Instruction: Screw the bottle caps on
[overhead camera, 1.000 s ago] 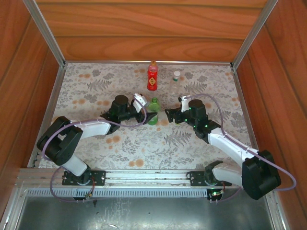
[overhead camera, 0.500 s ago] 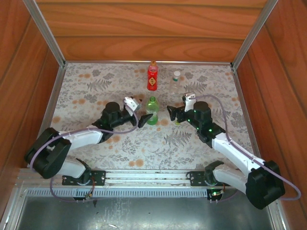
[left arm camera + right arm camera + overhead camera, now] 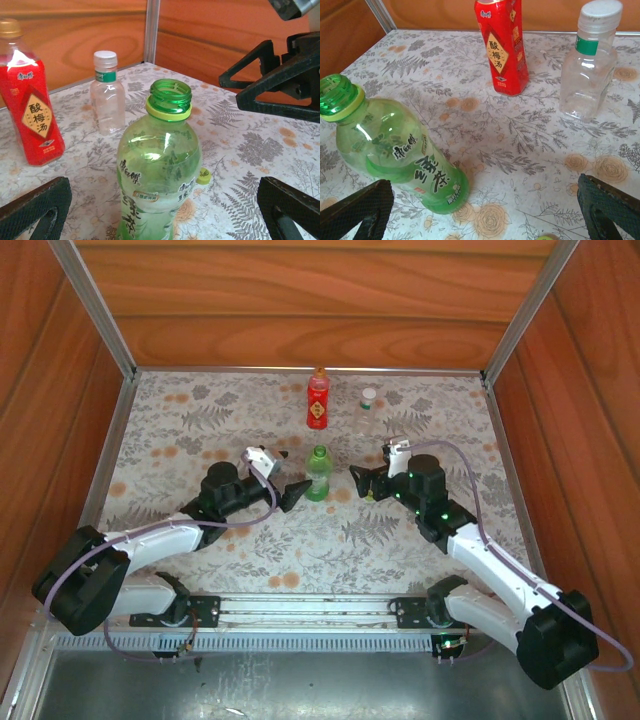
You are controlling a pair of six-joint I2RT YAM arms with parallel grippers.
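Standing uncapped: green bottle (image 3: 160, 165), upright between both arms.
Green cap (image 3: 203, 175): on the surface just beside it.
Left fingers (image 3: 37, 207): spread wide, empty.
Right fingers (image 3: 605, 205): spread, empty.
Tip: steady the body, seat cap level before twisting.

Top view: light even, warm and diffuse, from overhead. The wooden walls (image 3: 320, 300) read saturated orange-red. Shadows on the tabletop (image 3: 400, 540) are faint, soft-edged, close under the arms. The metal trough (image 3: 300, 680) at the near edge is dimmer, grey. Focus sharp throughout.

Left wrist: white glare patch on the red bottle (image 3: 32, 115) shoulder. Small specular streaks on the green bottle (image 3: 160, 165), which is crisp. Wall behind slightly soft. The left hand (image 3: 162, 200) fingertips (image 3: 37, 207) at the lower corners are near-black, slightly blurred.

Right wrist: bright highlights on the clear bottle (image 3: 590, 75). A soft shadow hugs the green bottle's base.
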